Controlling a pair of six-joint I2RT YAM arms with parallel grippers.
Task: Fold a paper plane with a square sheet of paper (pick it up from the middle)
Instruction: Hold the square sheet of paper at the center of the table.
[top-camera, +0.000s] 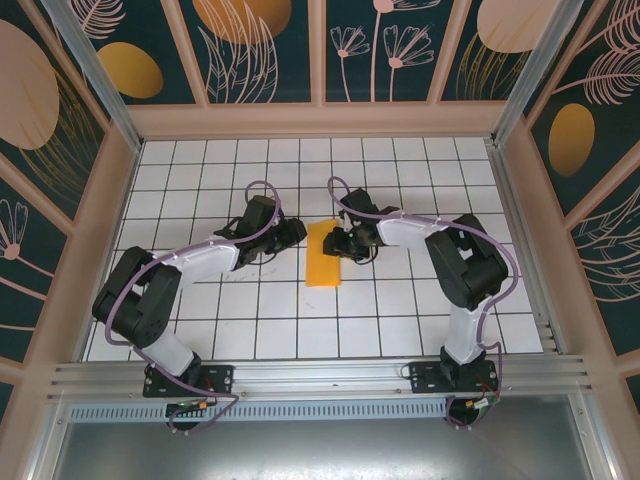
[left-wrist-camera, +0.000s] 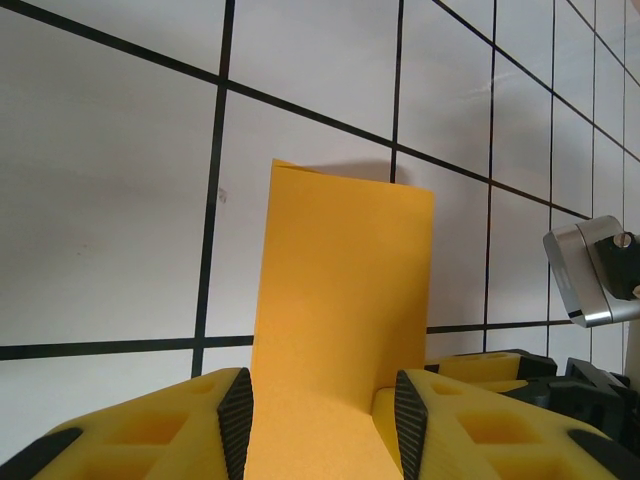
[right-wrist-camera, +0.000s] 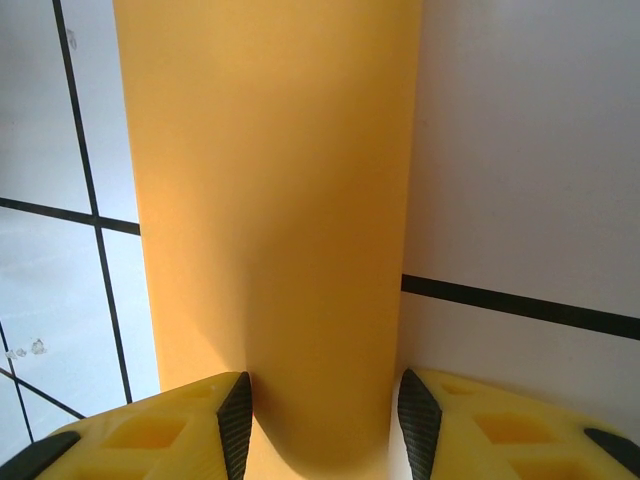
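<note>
While you weigh the next move, look first at your left gripper (left-wrist-camera: 320, 400). Its jaws stand part-way apart, and the thin orange-yellow sheet of paper (left-wrist-camera: 340, 280), lying as a folded rectangle on the white gridded table (top-camera: 260, 310), is below and beyond the black pads (left-wrist-camera: 237, 420). Those pads have nothing between them.

To the right, your right gripper (right-wrist-camera: 325, 405) sits over the sheet's far right part. Its jaws are likewise part-way apart, and the paper between them looks slightly bowed. Whether it grips is unclear.

Closing the right jaw further would likely buckle or crumple the sheet and spoil a clean crease. Pulling with one arm alone could skew the layers or tear them, and the smooth tabletop may let the paper slide.

No brand, label or writing is legible anywhere.
</note>
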